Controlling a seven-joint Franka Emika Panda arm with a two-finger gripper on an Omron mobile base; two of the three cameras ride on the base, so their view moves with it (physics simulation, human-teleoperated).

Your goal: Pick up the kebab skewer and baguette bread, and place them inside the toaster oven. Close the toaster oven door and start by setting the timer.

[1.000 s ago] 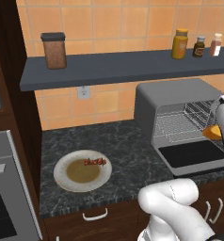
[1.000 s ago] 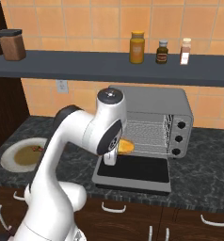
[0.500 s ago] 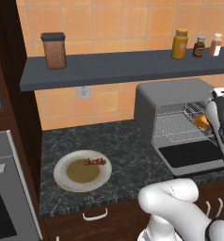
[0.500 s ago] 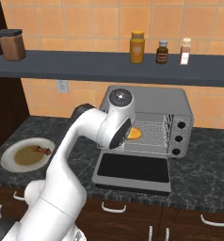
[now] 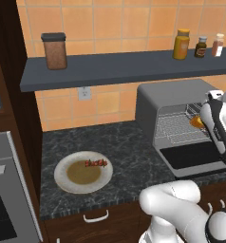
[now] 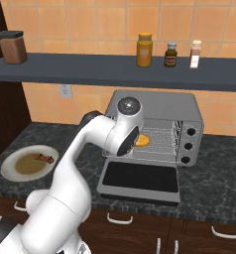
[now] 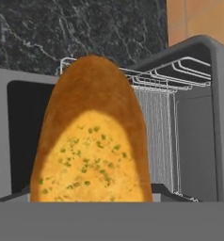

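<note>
Baguette bread is at the mouth of the toaster oven in my left base view, an orange end poking out past the arm's forearm, just above the wire rack. The toaster oven door lies folded down flat in front. Well to the left, the kebab skewer rests on a white plate on the dark speckled counter. A brown canister stands on the grey shelf above

From the right base view I see the loaf at the front of the oven cavity, over the rack, with the wrist right beside it; the gripper itself is hidden behind the arm. Three small bottles sit on the shelf, orange tile behind, and the knobs run down the oven's right side

My hand view has the bread looming close, rising from between the fingers, so I judge the jaws clamped on it, with the rack and the oven's inner wall beyond

I read this as the bread-loading step, well past half the loading. Next I should ease forward until the loaf sits over the rack, let go, back out clear of the door, then fetch the skewer
</note>
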